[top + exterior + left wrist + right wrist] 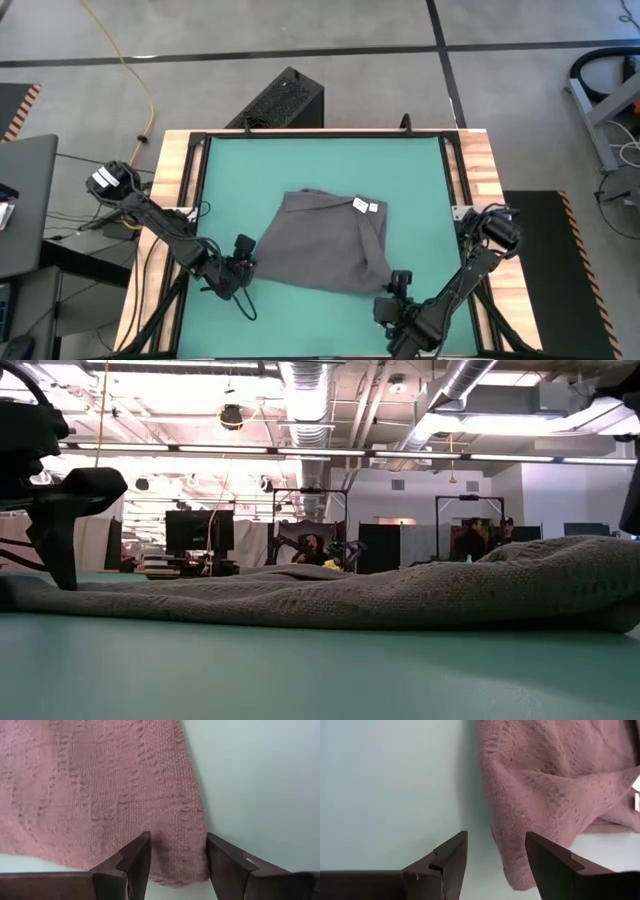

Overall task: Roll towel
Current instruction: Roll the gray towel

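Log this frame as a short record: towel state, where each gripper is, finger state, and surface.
towel: lying loosely folded and rumpled, not rolled; white label tag on its far side
left gripper: at the towel's near left corner, fingers open astride the edge
right gripper: at the near right corner, fingers open, nothing held
surface: green mat

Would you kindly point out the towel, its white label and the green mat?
towel (325,242): high view, middle of the grey cloth.
label (366,206): high view, white tag near the towel's far right corner.
mat (300,165): high view, bare green beyond the towel.
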Robot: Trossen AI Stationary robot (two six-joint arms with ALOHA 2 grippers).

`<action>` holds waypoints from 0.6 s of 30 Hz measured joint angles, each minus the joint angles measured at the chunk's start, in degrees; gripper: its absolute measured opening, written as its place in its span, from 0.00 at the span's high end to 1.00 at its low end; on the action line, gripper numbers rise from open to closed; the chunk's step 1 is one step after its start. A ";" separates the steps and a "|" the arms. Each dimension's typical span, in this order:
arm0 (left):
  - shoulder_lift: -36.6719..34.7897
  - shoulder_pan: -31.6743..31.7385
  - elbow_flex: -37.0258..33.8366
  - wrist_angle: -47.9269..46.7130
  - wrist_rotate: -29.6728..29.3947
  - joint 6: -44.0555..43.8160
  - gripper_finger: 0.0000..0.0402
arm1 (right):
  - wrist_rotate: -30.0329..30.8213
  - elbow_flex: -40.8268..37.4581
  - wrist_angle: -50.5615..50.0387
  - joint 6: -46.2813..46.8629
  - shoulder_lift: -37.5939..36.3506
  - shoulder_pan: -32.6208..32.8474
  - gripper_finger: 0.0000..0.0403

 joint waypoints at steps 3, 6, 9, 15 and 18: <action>0.02 0.55 -0.02 0.05 1.49 0.71 0.59 | -0.12 -1.03 3.06 -2.09 0.00 -0.40 0.44; 0.04 0.64 -0.04 -0.10 2.21 0.74 0.60 | -0.66 -3.13 6.48 -5.84 0.03 -0.89 0.44; 0.04 0.64 -0.07 -0.23 2.16 0.44 0.63 | -0.20 -3.82 3.73 -3.66 0.02 -1.85 0.45; 0.10 0.60 -0.09 -0.32 2.88 -1.38 0.78 | -2.02 -3.61 2.30 -5.20 0.02 -3.35 0.54; 0.16 0.60 -0.11 -0.24 2.41 -2.52 0.87 | -2.43 -3.61 2.51 -5.29 0.02 -3.79 0.61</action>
